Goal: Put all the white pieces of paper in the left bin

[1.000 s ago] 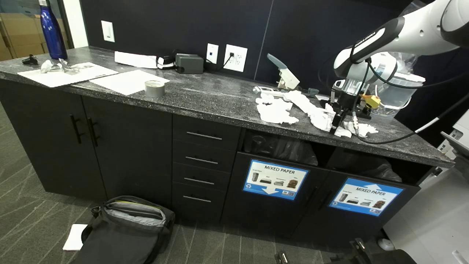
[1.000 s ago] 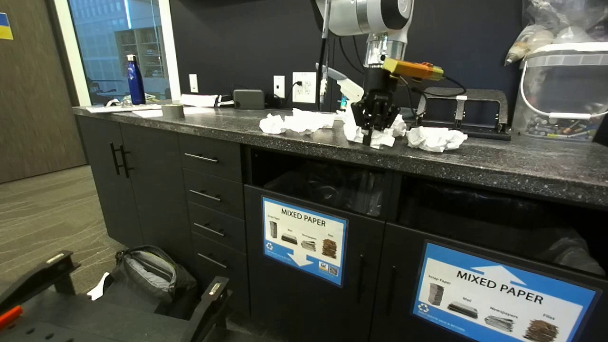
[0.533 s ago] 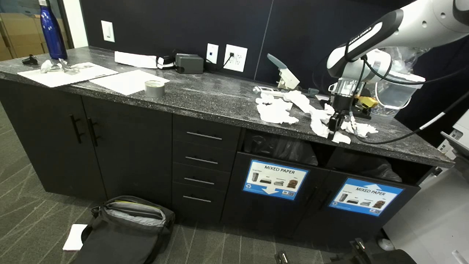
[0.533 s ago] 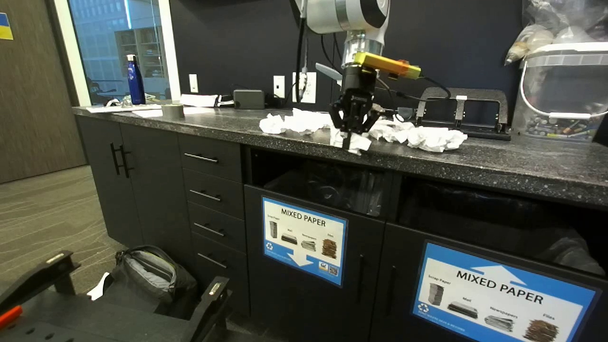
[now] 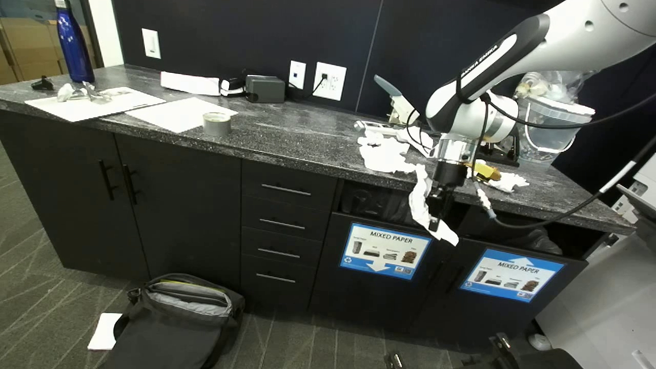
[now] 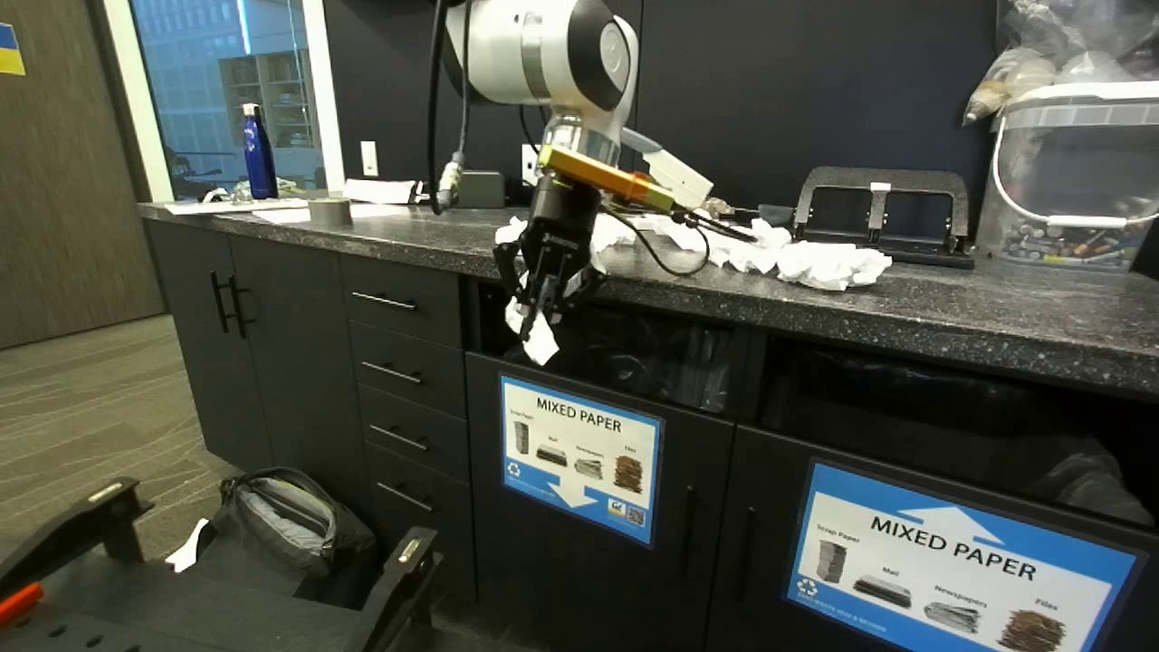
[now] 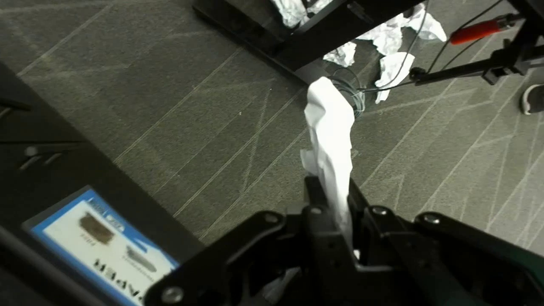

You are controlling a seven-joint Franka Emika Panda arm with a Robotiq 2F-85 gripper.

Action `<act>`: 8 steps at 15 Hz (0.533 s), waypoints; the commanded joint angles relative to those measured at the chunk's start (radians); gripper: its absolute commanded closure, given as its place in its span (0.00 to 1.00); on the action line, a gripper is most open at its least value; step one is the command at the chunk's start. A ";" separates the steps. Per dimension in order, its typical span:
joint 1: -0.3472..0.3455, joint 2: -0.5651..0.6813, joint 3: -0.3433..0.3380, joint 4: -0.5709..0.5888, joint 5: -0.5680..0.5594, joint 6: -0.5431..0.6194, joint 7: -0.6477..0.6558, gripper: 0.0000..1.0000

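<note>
An end effector [image 7: 333, 185] is pinching a crumpled white paper scrap [image 5: 419, 200], holding it before the left bin [image 5: 369, 294], apparently lining up a drop inside, while other scraps [image 6: 833, 265] are lying on the surface [image 5: 307, 130].

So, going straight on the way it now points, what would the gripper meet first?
Probably the carpet, seen beyond the fingers and the white paper they hold in the wrist view; depth there is hard to judge.
</note>
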 commanded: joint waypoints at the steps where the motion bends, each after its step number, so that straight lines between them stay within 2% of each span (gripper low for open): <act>1: 0.013 -0.095 0.018 -0.162 0.086 0.076 0.097 0.86; 5: 0.025 -0.144 0.033 -0.298 0.204 0.278 0.222 0.85; 8: 0.053 -0.124 0.013 -0.352 0.194 0.394 0.379 0.86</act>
